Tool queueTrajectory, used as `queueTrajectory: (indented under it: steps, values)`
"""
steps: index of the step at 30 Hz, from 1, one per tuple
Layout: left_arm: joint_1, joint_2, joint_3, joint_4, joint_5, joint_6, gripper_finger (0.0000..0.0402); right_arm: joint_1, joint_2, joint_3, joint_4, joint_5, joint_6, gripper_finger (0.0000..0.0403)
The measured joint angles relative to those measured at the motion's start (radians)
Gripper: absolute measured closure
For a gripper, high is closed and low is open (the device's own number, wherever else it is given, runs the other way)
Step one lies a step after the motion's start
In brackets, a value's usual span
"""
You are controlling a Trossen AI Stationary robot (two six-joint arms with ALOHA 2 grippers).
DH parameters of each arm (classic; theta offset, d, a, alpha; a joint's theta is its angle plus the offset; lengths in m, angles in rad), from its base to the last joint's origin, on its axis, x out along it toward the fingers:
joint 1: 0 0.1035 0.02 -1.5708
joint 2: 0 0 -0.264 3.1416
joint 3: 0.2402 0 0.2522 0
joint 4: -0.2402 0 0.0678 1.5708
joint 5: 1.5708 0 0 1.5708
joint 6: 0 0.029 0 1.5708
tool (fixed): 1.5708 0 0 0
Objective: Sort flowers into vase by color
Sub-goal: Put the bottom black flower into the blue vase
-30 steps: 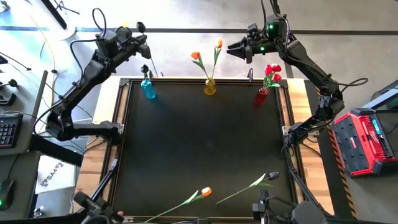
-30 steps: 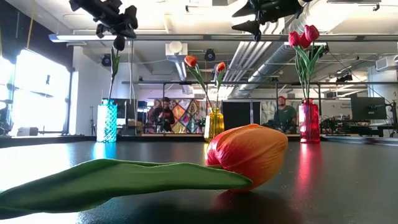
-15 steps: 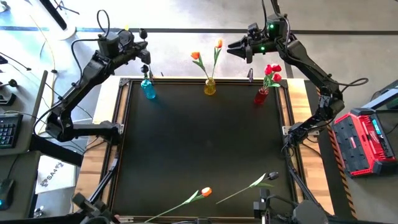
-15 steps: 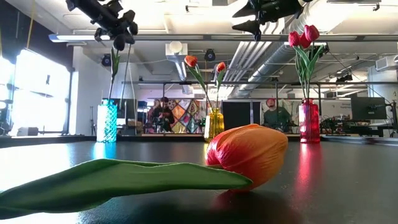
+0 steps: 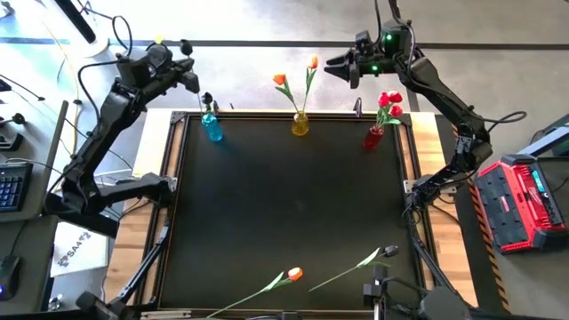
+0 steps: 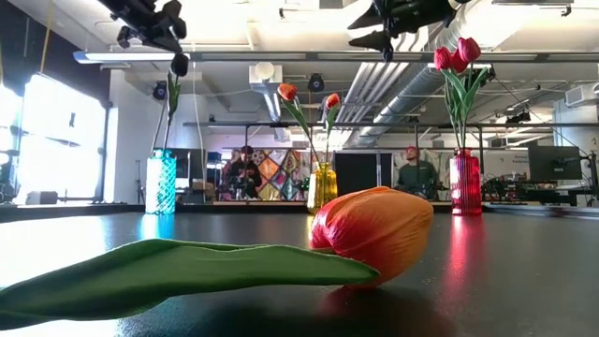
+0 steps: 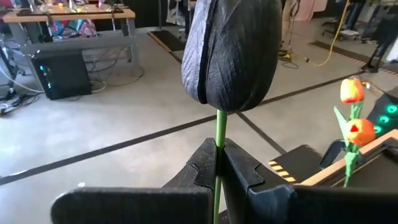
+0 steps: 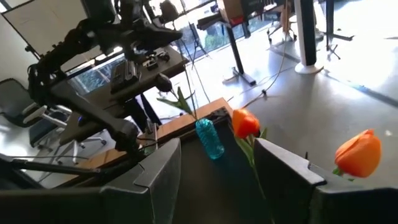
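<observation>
A black tulip (image 7: 230, 56) stands in the blue vase (image 5: 212, 130) at the far left, its head (image 6: 178, 64) high above the vase. My left gripper (image 7: 217, 149) is shut at another black tulip's stem, above the far left corner (image 5: 197, 86). Two orange tulips are in the yellow vase (image 5: 300, 124) and red tulips are in the red vase (image 5: 374, 137). My right gripper (image 5: 331, 67) hangs open and empty between those two vases (image 8: 217, 168). An orange tulip (image 5: 294, 275) and a dark-headed tulip (image 5: 391, 252) lie flat near the table's front edge. My left gripper pinches the other black tulip's thin green stem (image 7: 217, 134) between its two fingers, just under the head. The fingers come nearly level from the table's left and lie across the stem. The tulip stays upright.
The three vases stand in a row along the far edge of the black mat (image 5: 284, 196). A red case (image 5: 520, 204) sits beyond the table's right side. People (image 6: 245, 173) are in the room behind.
My left gripper has drawn back toward the table's left edge, staying shut. The held black tulip's head has moved along with it.
</observation>
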Motion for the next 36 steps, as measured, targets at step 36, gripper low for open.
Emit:
queueTrajectory:
  steps: [36]
  values:
    - [-0.017,-0.013,-0.127,-0.01,0.063,-0.024,0.031,0.0,0.0,0.0,0.069,0.0,0.027,0.0213]
